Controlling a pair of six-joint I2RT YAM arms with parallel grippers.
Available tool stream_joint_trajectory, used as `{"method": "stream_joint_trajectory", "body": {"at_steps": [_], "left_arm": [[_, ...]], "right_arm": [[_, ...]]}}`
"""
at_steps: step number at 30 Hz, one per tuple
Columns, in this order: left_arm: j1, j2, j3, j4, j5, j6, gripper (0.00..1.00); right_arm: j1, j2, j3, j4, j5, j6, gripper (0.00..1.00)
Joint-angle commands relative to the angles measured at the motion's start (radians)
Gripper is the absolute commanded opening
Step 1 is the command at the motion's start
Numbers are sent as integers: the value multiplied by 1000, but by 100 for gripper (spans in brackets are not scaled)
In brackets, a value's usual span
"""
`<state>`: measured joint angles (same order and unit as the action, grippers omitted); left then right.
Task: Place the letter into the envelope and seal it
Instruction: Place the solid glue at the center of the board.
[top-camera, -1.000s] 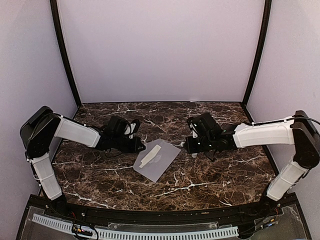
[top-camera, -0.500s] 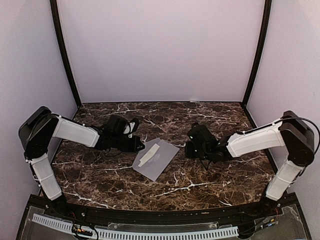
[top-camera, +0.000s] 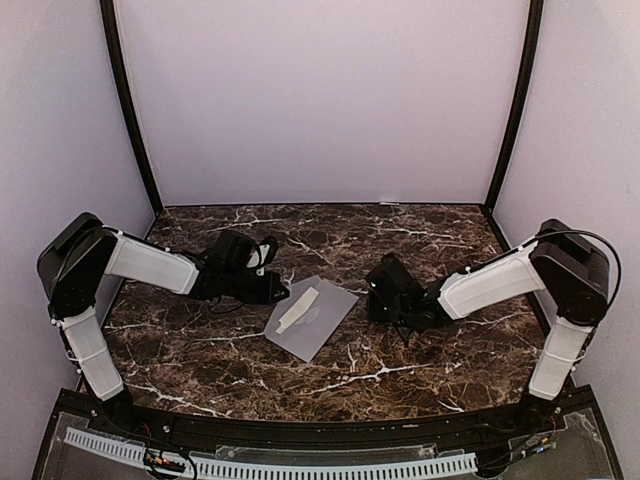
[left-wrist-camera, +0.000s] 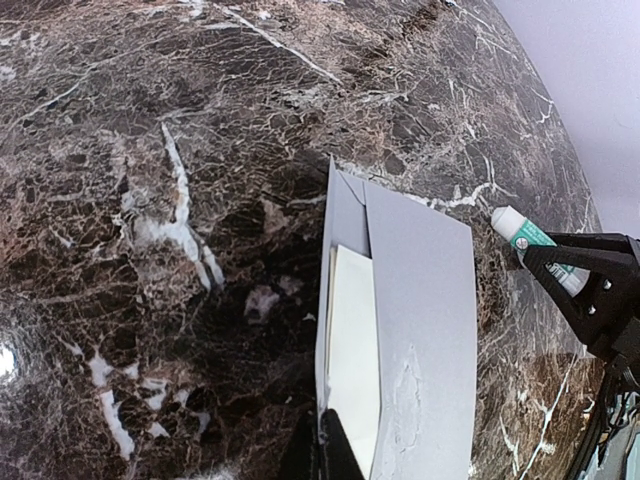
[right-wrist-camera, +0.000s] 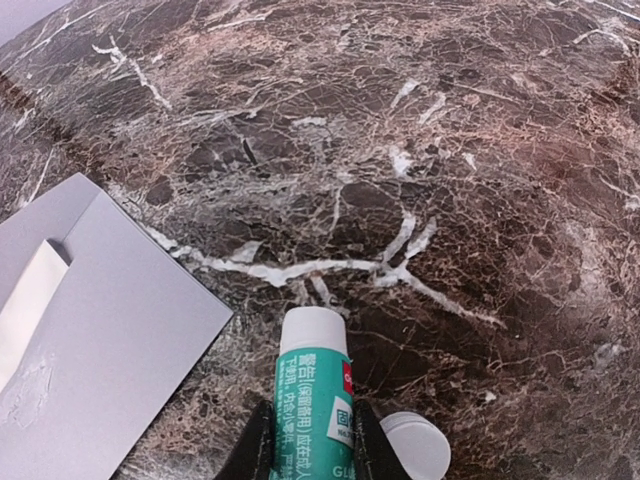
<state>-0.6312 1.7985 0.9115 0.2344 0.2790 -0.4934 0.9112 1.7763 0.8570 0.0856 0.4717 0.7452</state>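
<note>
tabletop (top-camera: 450, 350) of dark veined marble under envelope (top-camera: 327, 322); lavender walls (top-camera: 320, 100)

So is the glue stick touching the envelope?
Apart. In the right wrist view a strip of dark table shows between the glue stick and the corner of the envelope.

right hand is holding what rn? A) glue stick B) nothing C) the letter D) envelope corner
A: in the right wrist view the green-labelled glue stick sits clamped in the right hand, with its cap lying loose beside it.
</note>
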Motion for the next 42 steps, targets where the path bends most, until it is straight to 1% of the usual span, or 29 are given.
{"method": "stream_joint_trajectory", "body": {"at_steps": [1, 2, 3, 5, 8, 11, 14, 20, 22, 26, 30, 33, 35, 37, 39, 42], "left_arm": [[-1, -43, -11, -9, 5, -1, 0], [-1, -43, -11, -9, 6, -2, 0], [0, -42, -11, -9, 7, -2, 0], [-1, -42, -10, -9, 8, -2, 0], [-1, -42, -9, -8, 9, -2, 0], [0, -41, -9, -6, 11, -2, 0], [-1, -38, -10, -6, 15, -3, 0], [0, -37, -8, -5, 17, -4, 0], [0, -39, -8, -9, 13, -4, 0], [-1, -51, -11, -35, -23, -12, 0], [-1, -79, -35, -45, -56, -40, 0], [-1, -98, -55, -54, -68, -74, 0], [-1, -120, -81, -46, -76, -101, 1], [-1, -150, -115, -33, -91, -127, 1], [-1, -180, -145, -18, -87, -150, 3], [0, -210, -182, 24, -36, -184, 16]], "right_arm": [[11, 28, 40, 33, 34, 24, 0], [11, 33, 45, 30, 36, 26, 0], [12, 36, 48, 29, 37, 28, 3], [13, 42, 50, 24, 38, 32, 12], [13, 41, 45, 21, 30, 31, 23], [14, 36, 38, 19, 28, 33, 28], [15, 30, 39, 16, 23, 35, 35], [18, 2, 48, 4, 15, 22, 41], [21, -29, 52, -12, 12, 12, 45], [26, -124, 72, -72, -1, -7, 55], [29, -177, 119, -151, -104, -30, 68], [32, -181, 141, -146, -248, -25, 70], [38, -159, 162, -144, -353, -3, 71], [55, -131, 180, -136, -423, 32, 70], [70, -101, 197, -115, -465, 70, 70], [86, -57, 209, -49, -541, 111, 68]]}}
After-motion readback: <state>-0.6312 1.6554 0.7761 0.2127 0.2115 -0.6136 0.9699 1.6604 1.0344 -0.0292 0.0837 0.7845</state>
